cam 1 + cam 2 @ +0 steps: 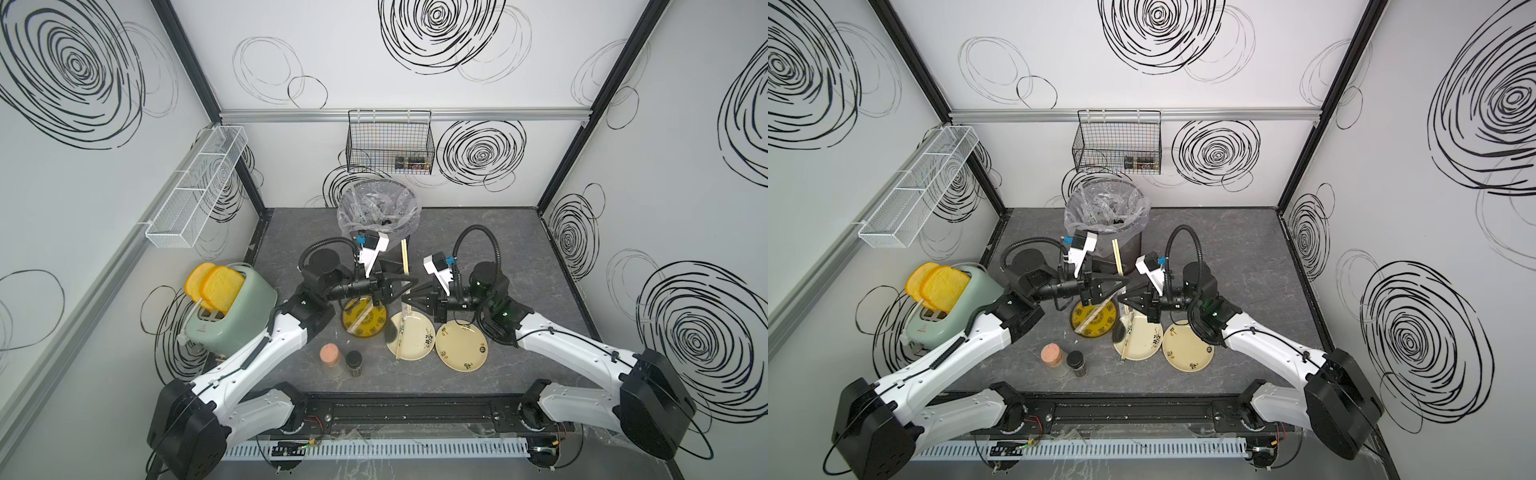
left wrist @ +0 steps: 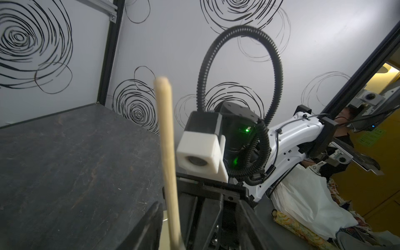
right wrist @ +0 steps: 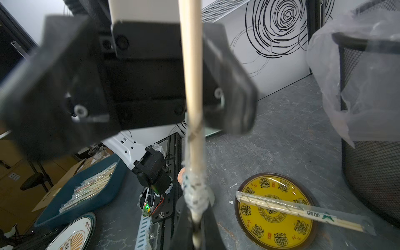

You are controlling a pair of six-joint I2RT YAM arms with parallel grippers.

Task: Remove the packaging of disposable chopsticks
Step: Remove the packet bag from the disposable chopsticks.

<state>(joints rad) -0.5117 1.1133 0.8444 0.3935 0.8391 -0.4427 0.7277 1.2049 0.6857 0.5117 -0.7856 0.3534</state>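
The left plate, middle plate and right plate sit in a row on the worktop, with the waste bin behind them. The toaster stands well to their left, and two jars stand just before the left plate. One sleeved chopstick pair lies across the left plate, another across the middle plate.

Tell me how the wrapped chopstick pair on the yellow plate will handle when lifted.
Probably light and stiff: the wrapped pair is thin wood lying straight across the yellow plate. Its glossy sleeve may slip when gripped and looks thin enough to crumple.

Right fingers clamp chopsticks in front of bin.
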